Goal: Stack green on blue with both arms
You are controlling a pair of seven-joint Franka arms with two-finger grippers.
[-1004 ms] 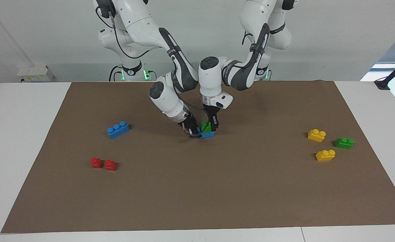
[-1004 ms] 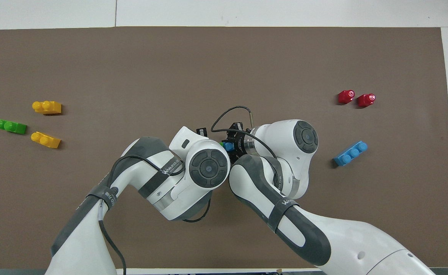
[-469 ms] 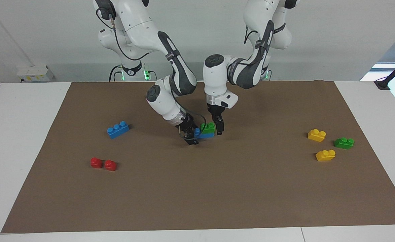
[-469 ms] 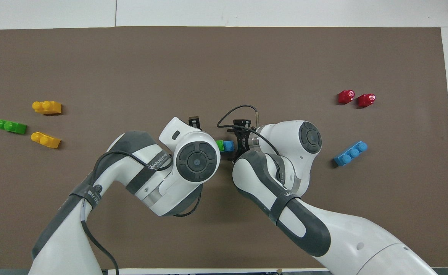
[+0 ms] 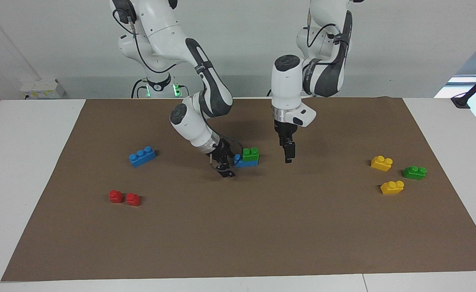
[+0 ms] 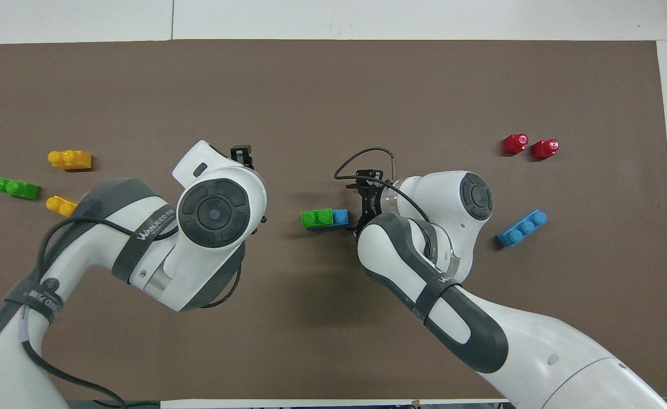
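The green brick is being seen seated on the blue brick at mid-tabletop, one blue stud left bare toward the right arm's end. The left gripper has been drawn away since a second ago, fingers apart, nothing held. The right gripper has been backed off, just beside the blue brick, fingers apart. A second blue brick, red pieces, yellow bricks and a darker green brick are lying well apart.
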